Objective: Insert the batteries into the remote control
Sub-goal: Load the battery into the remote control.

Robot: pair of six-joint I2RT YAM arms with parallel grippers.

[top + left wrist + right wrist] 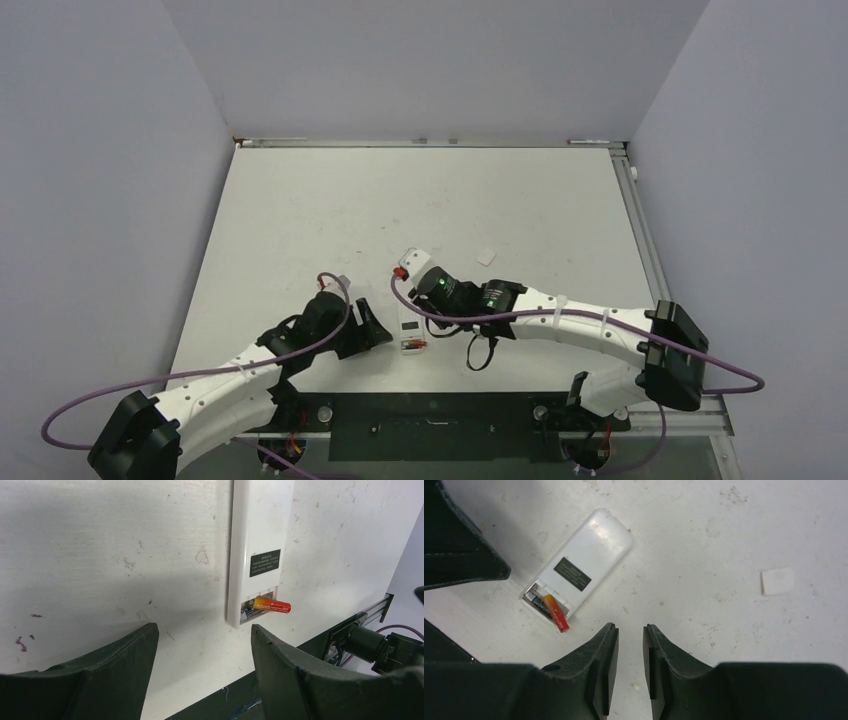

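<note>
Right wrist shows one remote control, one battery (sticking out).

Seen from above, the right gripper is close to the remote control's far end; the remote's label and near end show. The reddish speck at that near end is the battery.

In the left wrist view the remote control's far end is cut off by the top edge, and the print on its black label is too small to read. The battery pokes out of the bay, its inner end hidden inside.

In the right wrist view a dark shape beside the battery is too shadowed to name.
</note>
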